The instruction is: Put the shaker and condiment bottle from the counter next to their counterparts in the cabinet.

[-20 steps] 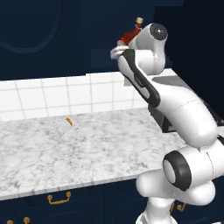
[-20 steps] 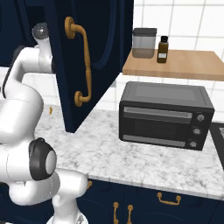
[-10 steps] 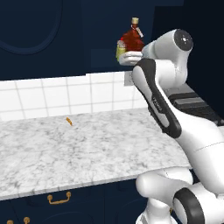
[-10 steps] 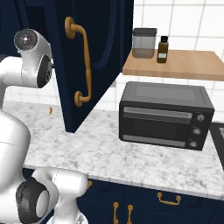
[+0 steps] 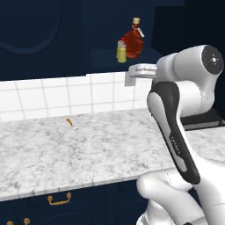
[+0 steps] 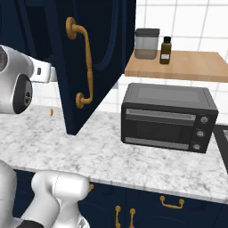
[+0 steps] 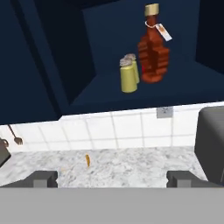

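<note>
On the navy shelf (image 7: 109, 96) of the cabinet (image 5: 52, 39) stands the condiment bottle (image 7: 153, 52), dark red-brown and ribbed, with a tan cap and a white tag. It is also in the left base view as the condiment bottle (image 5: 133, 40). Just left of it two yellow-olive shakers stand close together, one shaker (image 7: 128, 79) in front and the other (image 7: 134, 64) half hidden behind. My gripper (image 7: 113, 178) is open and empty, back from the shelf and below its level, and it hangs over the counter (image 5: 88, 149) as the gripper (image 5: 129, 75).
The open navy cabinet door (image 6: 102, 58) with its brass handle (image 6: 84, 62) hangs right of my arm. A black toaster oven (image 6: 169, 118) sits on the counter under a wooden shelf (image 6: 178, 67) with a jar and a small bottle. A small orange scrap (image 5: 69, 121) lies near the tiles.
My hand has drawn back and down from the cabinet shelf. The condiment bottle stays on the shelf beside the shakers.
</note>
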Available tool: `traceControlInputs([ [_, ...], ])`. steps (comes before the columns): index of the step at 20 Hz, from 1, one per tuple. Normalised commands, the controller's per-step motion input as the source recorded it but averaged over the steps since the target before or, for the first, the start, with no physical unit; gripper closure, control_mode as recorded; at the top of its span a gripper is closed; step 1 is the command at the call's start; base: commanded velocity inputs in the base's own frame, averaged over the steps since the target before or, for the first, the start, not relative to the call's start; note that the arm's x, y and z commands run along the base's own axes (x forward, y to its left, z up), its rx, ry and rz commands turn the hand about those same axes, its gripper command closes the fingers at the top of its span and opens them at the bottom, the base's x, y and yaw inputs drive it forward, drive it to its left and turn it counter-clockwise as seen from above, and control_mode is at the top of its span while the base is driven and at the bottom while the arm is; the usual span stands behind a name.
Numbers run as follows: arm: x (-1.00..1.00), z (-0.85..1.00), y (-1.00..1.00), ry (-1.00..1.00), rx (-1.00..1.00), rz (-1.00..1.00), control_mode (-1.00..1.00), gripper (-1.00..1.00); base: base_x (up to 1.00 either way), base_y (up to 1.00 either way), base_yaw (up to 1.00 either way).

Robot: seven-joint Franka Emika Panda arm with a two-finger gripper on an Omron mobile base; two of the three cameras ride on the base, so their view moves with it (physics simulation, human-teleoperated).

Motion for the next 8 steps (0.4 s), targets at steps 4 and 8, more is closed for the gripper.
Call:
traceControlInputs([
  [4,-1.0,0.0,0.19,-0.13,0.0,-0.09,-1.0,-1.0,0.0,0.0,0.0],
  [8,-1.0,0.1,0.13,-0.18,0.0,-0.06,-1.0,-1.0,0.0,0.0,0.0],
])
